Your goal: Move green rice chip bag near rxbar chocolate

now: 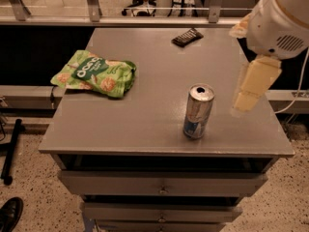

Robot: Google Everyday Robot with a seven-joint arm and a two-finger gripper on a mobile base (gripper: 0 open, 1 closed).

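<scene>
The green rice chip bag [95, 73] lies flat on the left side of the grey table top [145, 115], its dark green label facing up. The rxbar chocolate [187, 36] is a small dark bar lying near the far edge, right of the middle. My gripper [250, 87] hangs over the right side of the table on the white arm [280, 18], just right of the can. It is far from the bag and holds nothing that I can see.
A silver-blue can [198, 111] stands upright near the front right of the table. Drawers [161, 185] are under the top. A railing and office chairs are behind. A dark shoe [9, 214] is on the floor at bottom left.
</scene>
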